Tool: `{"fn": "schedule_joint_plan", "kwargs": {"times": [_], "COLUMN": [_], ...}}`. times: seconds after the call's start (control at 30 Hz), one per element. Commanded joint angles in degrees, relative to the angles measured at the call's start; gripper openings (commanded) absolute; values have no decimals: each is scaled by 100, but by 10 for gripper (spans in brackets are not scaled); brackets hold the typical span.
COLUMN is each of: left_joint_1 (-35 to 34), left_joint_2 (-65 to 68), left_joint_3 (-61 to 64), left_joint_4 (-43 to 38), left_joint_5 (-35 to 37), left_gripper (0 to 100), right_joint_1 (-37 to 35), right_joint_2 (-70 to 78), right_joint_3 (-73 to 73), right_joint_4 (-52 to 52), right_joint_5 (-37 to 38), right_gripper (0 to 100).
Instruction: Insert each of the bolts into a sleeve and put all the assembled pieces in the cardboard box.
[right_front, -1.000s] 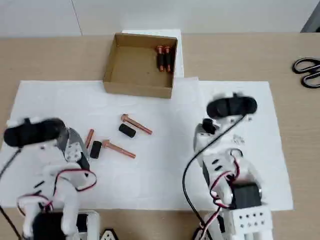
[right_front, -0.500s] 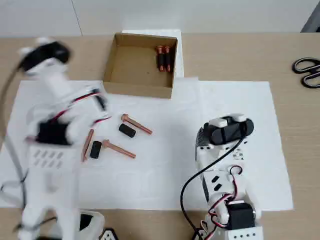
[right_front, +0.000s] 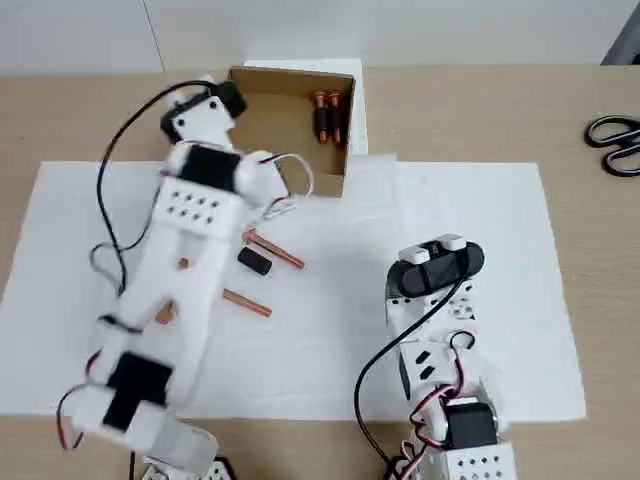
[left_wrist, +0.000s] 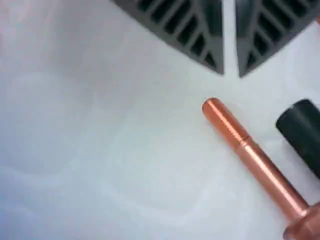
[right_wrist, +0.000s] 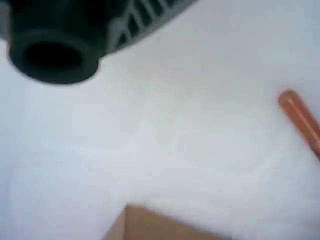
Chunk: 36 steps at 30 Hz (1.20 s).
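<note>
Two copper bolts (right_front: 272, 249) (right_front: 245, 302) and a black sleeve (right_front: 254, 262) lie on the white paper (right_front: 330, 330). My left arm (right_front: 195, 215) stretches over them towards the cardboard box (right_front: 275, 178), where two assembled pieces (right_front: 328, 115) rest. My left gripper (left_wrist: 231, 72) hangs just above the paper with its fingers almost together and nothing between them. It is close to a bolt's tip (left_wrist: 215, 107) and a sleeve (left_wrist: 300, 132). My right gripper (right_wrist: 85, 35) is shut on another black sleeve (right_wrist: 52, 57), whose hollow end faces the camera. The right arm (right_front: 435, 265) is folded over the paper's right half.
Black scissors (right_front: 615, 140) lie on the wooden table at the far right. Bits of copper (right_front: 165, 313) peek out beside the left arm. A bolt tip (right_wrist: 295, 112) and a brown edge (right_wrist: 150, 225) lie beyond the held sleeve.
My left arm has swung from the near left edge out across the paper to the box's front, covering some parts. The right arm has drawn back a little towards the near edge.
</note>
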Motion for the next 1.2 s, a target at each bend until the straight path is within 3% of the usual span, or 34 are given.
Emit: {"fn": "schedule_joint_plan", "kwargs": {"times": [0.0,0.33,0.7,0.8,0.97,1.17], "left_joint_1": [79,79,53,35,44,44], "left_joint_2": [580,976,1811,2048,2136,2171], "left_joint_3": [-426,-1226,-1253,-1253,-1253,-1253], "left_joint_4": [-281,-431,-448,-466,-440,-334], "left_joint_5": [730,2084,2163,2163,2189,2189], "left_gripper": [7,8,9,59,228,242], "right_joint_1": [66,75,75,75,75,75], "right_joint_2": [-110,-101,-48,-40,-40,-92], "right_joint_3": [44,105,105,105,105,105], "right_joint_4": [-163,-602,-585,-576,-356,57], "right_joint_5": [26,26,18,18,26,0], "right_gripper": [4,4,4,4,4,4]}}
